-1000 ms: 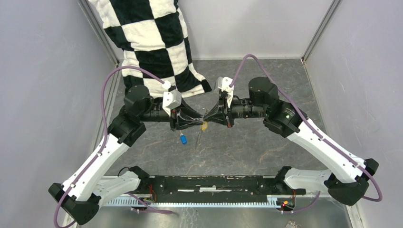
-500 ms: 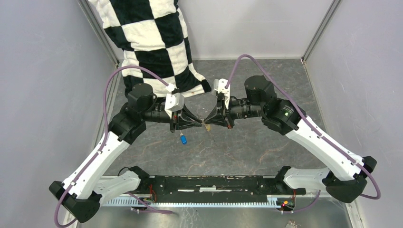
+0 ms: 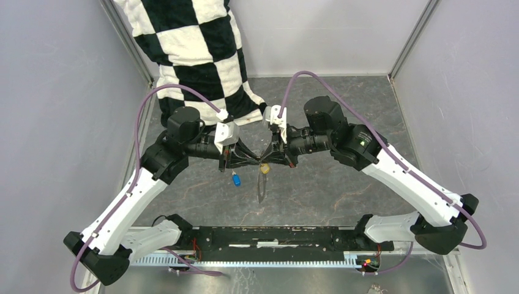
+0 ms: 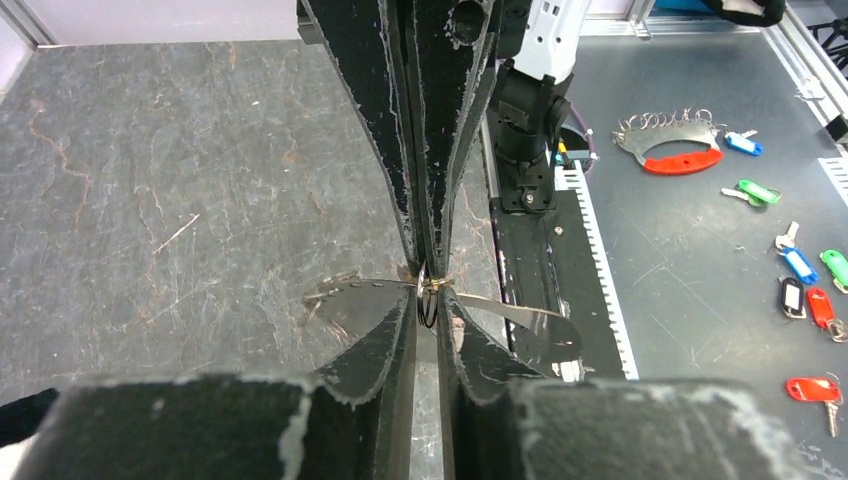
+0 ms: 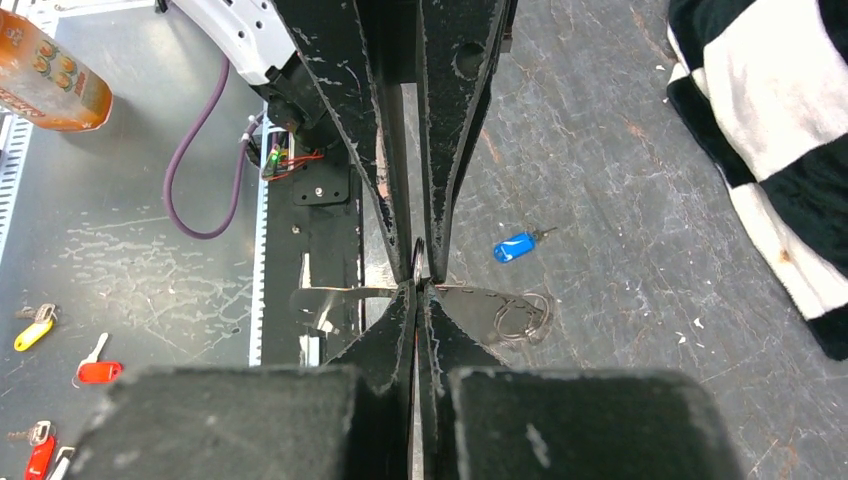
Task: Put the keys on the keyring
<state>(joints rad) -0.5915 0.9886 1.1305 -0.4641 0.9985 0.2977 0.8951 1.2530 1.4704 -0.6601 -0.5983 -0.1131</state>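
My left gripper [image 3: 259,161] and right gripper [image 3: 270,160] meet tip to tip above the middle of the table. The keyring [image 3: 260,191] hangs below them as a thin silver band, and it runs sideways across the left wrist view [image 4: 520,315] and the right wrist view [image 5: 470,298]. The right gripper [image 5: 418,287] is shut on this band. The left gripper [image 4: 425,292] pinches a small dark ring with a gold bit at its tips. The yellow key [image 3: 264,170] dangles just under the tips. The blue key [image 3: 235,180] lies on the table below the left gripper, also seen from the right wrist [image 5: 515,246].
A black-and-white checkered cloth [image 3: 196,55] hangs at the back left and reaches the table. The arms' base rail [image 3: 275,236] runs along the near edge. Several spare coloured key tags [image 4: 800,265] lie beyond the rail, off the table.
The right gripper has turned a little, its tips still meeting the left gripper's. The left gripper's fingers look narrower than a second ago. The yellow key and silver band now hang lower under the tips.
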